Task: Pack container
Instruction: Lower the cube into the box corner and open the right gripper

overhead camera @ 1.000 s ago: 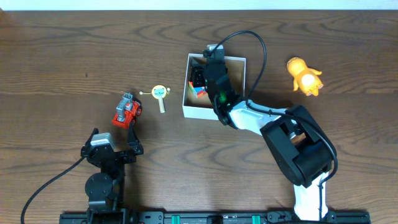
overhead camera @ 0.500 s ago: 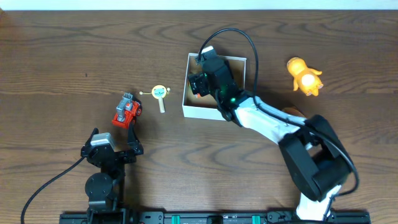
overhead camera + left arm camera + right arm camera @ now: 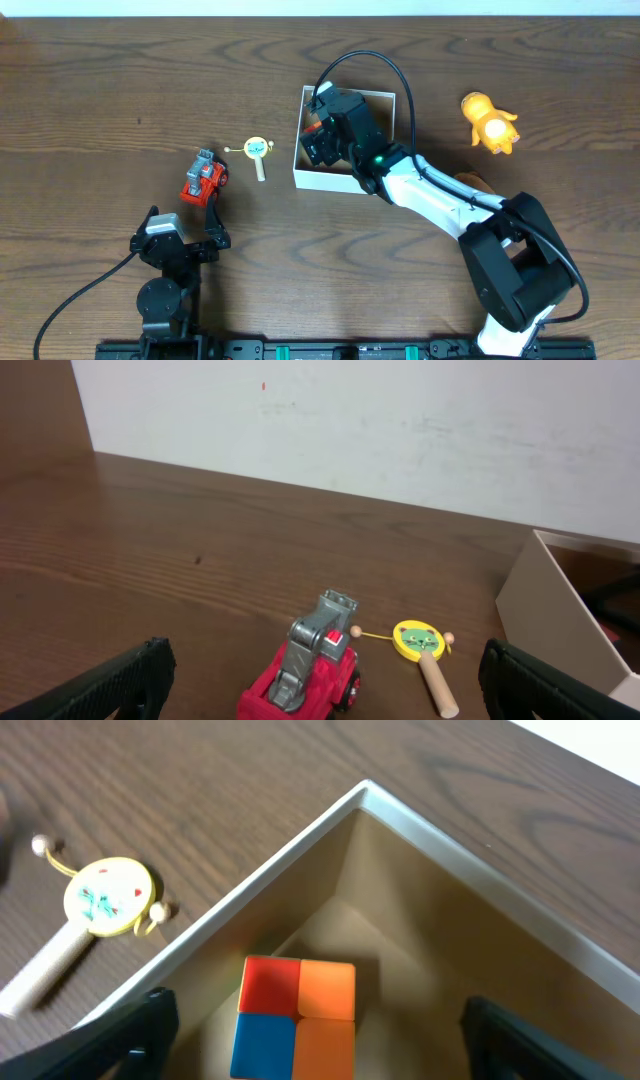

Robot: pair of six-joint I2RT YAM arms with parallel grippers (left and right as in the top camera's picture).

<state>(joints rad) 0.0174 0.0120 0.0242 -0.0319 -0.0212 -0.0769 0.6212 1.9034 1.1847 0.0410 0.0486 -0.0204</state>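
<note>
The container (image 3: 315,180), a low white-walled box with a tan inside, sits at the table's centre back. My right gripper (image 3: 320,135) hovers over its left half, jaws open. In the right wrist view a coloured cube (image 3: 297,1018) lies on the container's floor near a corner (image 3: 440,840), between the spread fingers of the right gripper (image 3: 320,1040) and apart from both. My left gripper (image 3: 185,222) rests open near the front edge. Just beyond it stands a red toy truck (image 3: 308,670), which none of its fingers touch.
A yellow cat-face rattle (image 3: 259,152) lies between the truck (image 3: 203,177) and the container. An orange duck toy (image 3: 490,122) lies at the back right. The right arm's cable arches over the container.
The right gripper's jaws have spread wide over the container and the right arm's elbow has swung to the right. The left arm has not moved.
</note>
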